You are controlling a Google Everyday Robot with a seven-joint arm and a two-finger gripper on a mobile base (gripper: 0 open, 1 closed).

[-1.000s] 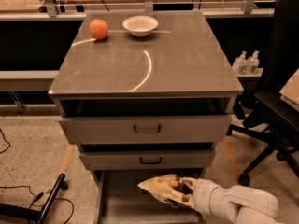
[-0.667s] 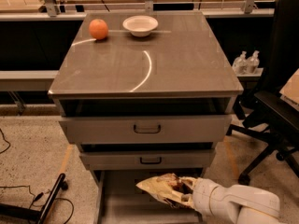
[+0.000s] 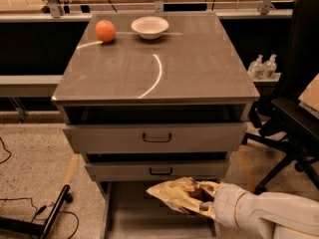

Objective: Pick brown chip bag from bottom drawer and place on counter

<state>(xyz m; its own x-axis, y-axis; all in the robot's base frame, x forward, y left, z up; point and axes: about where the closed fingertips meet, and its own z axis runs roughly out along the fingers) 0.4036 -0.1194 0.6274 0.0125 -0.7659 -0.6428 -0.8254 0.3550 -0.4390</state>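
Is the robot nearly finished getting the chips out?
About halfway. Done: the bottom drawer is open and the gripper is shut on the brown chip bag. In hand: the bag is held over the drawer. Left: lifting it onto the counter, where the orange and white bowl sit.

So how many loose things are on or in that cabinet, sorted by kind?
Orange: 1, on the counter
Bowl: 1, on the counter
Chip bag: 1, held in the gripper over the bottom drawer
Total: 3
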